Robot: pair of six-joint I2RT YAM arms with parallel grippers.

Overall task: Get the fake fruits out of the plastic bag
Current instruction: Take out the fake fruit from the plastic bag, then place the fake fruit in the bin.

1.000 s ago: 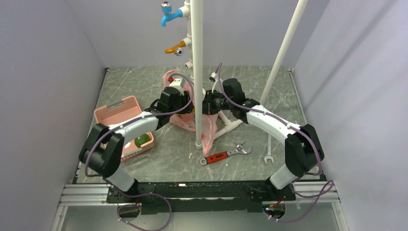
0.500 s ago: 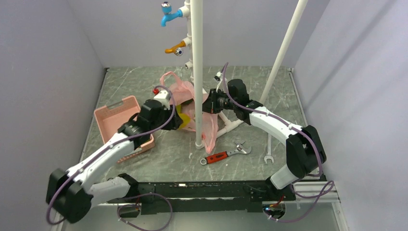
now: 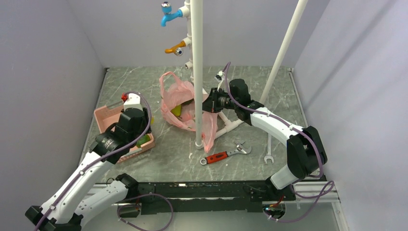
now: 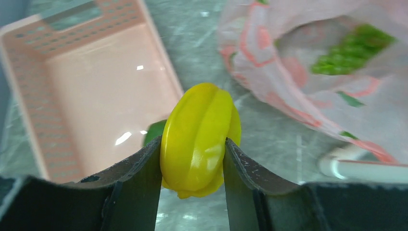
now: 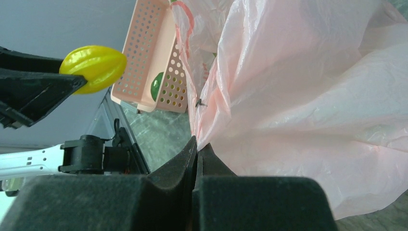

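The pink plastic bag (image 3: 180,103) lies mid-table by the white pipe, its mouth open. A yellow-green fruit (image 3: 176,109) shows inside it; in the left wrist view the bag (image 4: 308,72) holds a green fruit (image 4: 356,48). My left gripper (image 4: 192,144) is shut on a yellow ribbed fruit (image 4: 199,139), held above the right edge of the pink basket (image 4: 96,86). A green fruit (image 4: 154,132) lies in the basket. My right gripper (image 5: 197,144) is shut on an edge of the bag (image 5: 312,96) and holds it up. From the top, the left gripper (image 3: 142,132) is over the basket and the right gripper (image 3: 209,103) is beside the pipe.
A vertical white pipe (image 3: 197,72) stands against the bag, and a slanted pipe (image 3: 284,48) is at the right. A red-handled wrench (image 3: 221,156) and a steel spanner (image 3: 269,149) lie at the front right. The basket (image 3: 113,118) sits at the left, and walls close three sides.
My left arm has pulled back from the bag's mouth to the left with the yellow fruit and is now over the basket. My right gripper has kept hold of the bag.
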